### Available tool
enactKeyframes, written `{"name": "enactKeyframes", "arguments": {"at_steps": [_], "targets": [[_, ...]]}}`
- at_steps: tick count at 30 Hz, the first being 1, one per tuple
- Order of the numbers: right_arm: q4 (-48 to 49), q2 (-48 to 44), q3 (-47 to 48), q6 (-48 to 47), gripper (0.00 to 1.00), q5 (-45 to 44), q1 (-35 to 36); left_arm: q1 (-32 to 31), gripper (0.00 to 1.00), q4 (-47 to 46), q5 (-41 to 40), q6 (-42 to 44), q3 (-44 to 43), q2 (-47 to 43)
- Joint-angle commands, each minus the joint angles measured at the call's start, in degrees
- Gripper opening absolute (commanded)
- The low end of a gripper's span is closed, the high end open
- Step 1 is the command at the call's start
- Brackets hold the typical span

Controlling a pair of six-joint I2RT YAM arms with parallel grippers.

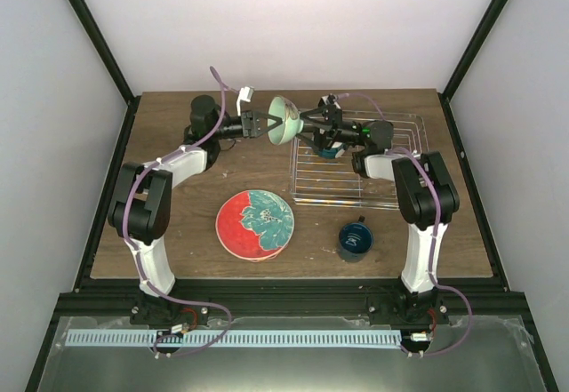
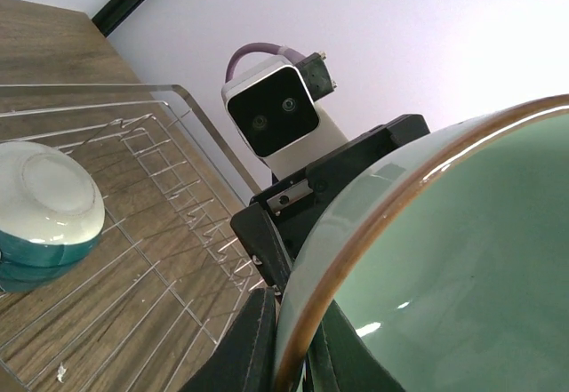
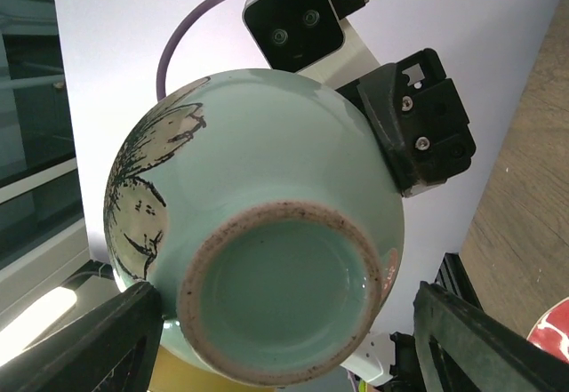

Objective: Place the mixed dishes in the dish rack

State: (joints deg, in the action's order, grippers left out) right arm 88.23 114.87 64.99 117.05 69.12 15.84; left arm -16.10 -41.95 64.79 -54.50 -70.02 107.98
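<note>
- Rim of the pale green bowl (image 1: 284, 115) is pinched in the left gripper (image 1: 270, 126), which holds it in the air by the far left corner of the dish rack (image 1: 391, 172).
- Opposite, the right gripper (image 1: 307, 124) is spread wide, and its fingers (image 3: 98, 339) flank the bowl's rough, unglazed foot ring.
- Wooden surface (image 1: 204, 259) lies open around the scalloped red-and-teal plate (image 1: 255, 225) and the dark blue mug (image 1: 355, 239).
- Thin wire bars carry one upturned cream bowl (image 2: 44, 201) with a glossy teal-blue outside.

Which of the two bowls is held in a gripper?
The pale green bowl, pinched at its rim by the left gripper; the cream-and-blue bowl lies upside down in the dish rack.
</note>
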Motion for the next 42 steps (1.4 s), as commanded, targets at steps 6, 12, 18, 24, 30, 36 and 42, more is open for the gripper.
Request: {"name": "enactKeyframes", "arguments": {"at_steps": [6,12,18,24,30,36,42], "targets": [[18.9,2.6,4.0,-1.1,0.77,2.4,1.7,-0.8,0.00,-7.1,-1.1,-2.3,-0.1,-0.9],[19.0,3.4,5.1,-0.7,0.72,1.9,1.7,-1.2,0.00,-8.4,-1.1,-3.3,0.5,-0.2],[19.0,2.8,5.3,-0.1,0.72,1.5,1.9,-1.3,0.00,-11.3,-1.3,-5.4,0.1,1.8],[19.0,2.2,4.4,0.1,0.72,1.1,2.2,-1.5,0.00,-14.0,-1.4,-7.1,-0.8,3.3],[19.0,1.1,3.8,0.4,0.71,1.0,2.3,-1.6,0.00,-15.4,-1.4,-8.0,-0.9,4.1],[19.0,0.6,2.7,0.5,0.65,1.6,2.2,-1.6,0.00,-15.4,-1.3,-8.1,-1.5,4.6],[19.0,0.9,2.9,0.7,0.59,1.6,2.2,-1.6,0.00,-14.7,-1.2,-7.6,-2.0,4.9]]}}
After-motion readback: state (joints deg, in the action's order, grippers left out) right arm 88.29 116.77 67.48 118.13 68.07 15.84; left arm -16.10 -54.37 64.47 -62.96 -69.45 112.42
